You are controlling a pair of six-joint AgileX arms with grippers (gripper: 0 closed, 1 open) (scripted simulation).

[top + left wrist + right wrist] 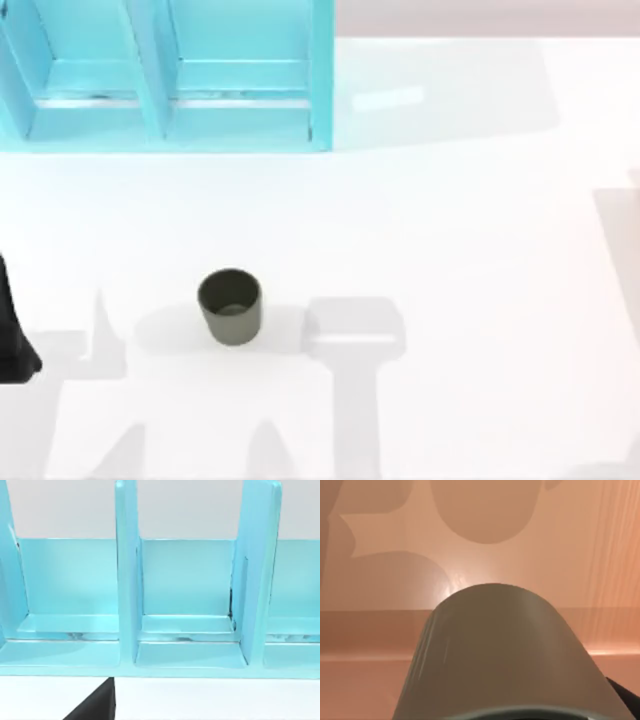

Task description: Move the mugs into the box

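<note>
Top view: one mug is standing upright on the white table, with open room all round, well apart from the turquoise rack. Right wrist view: a second olive-grey mug is sitting over a peach surface. Finger state for either gripper: cannot tell.

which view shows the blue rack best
The left wrist view: the rack faces the camera, with its upright dividers, back panels and shelf floors plain to see. The top view catches the rack from above at the table's far left, cut off by the picture's edge. The right wrist view looks at a mug over a peach surface.
</note>
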